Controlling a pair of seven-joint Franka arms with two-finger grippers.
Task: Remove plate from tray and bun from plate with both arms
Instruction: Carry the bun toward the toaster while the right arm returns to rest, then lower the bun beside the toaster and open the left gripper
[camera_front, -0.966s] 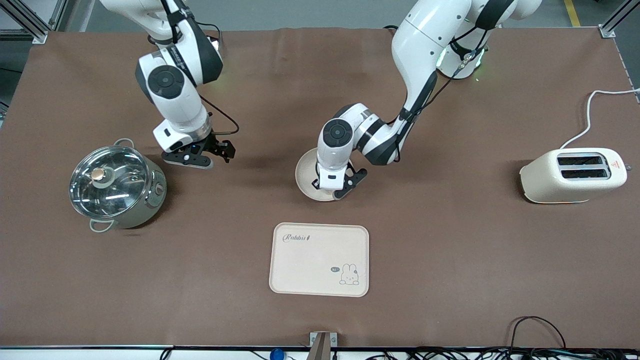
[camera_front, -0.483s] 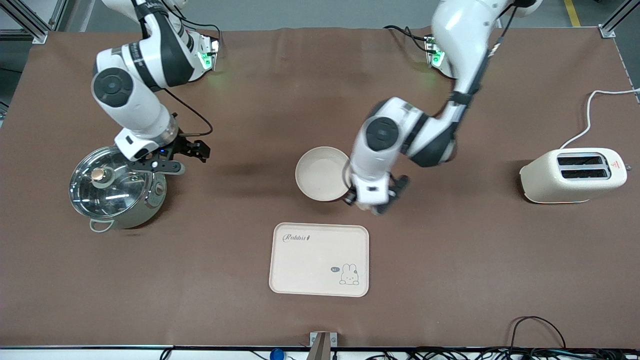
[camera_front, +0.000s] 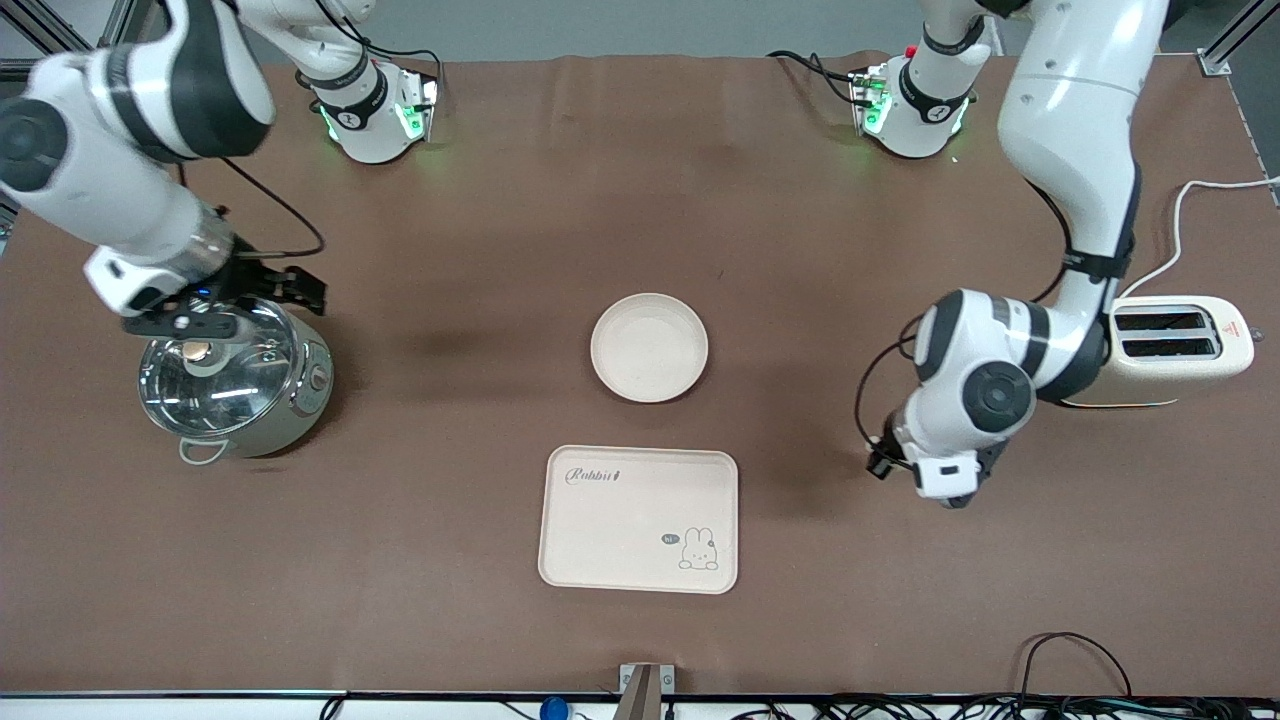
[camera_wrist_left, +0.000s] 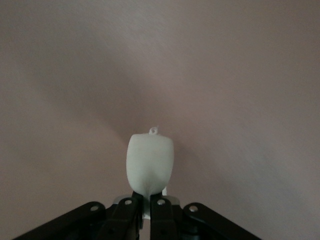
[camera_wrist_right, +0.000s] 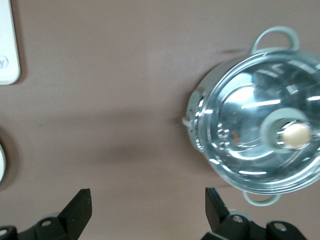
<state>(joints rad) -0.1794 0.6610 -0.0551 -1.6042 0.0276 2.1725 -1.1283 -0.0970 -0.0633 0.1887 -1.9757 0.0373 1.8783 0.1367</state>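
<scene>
plate (camera_front: 649, 347) sits empty on the table, off the tray (camera_front: 638, 519). my left gripper (camera_wrist_left: 146, 207) is clamped on the bun (camera_wrist_left: 149, 162) above bare table; setting it down remains. right gripper (camera_wrist_right: 147, 210) spread, moving away high by the pot (camera_front: 232, 380).

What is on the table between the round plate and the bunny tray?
Nothing: the front view shows only bare brown mat between the round cream-white plate and the flat cream rectangular tray.

Glass-lidded steel pot (camera_front: 232, 385) at right arm's end of brown table (camera_front: 480, 260); cream toaster (camera_front: 1170, 350), white cord, at left arm's end.
</scene>
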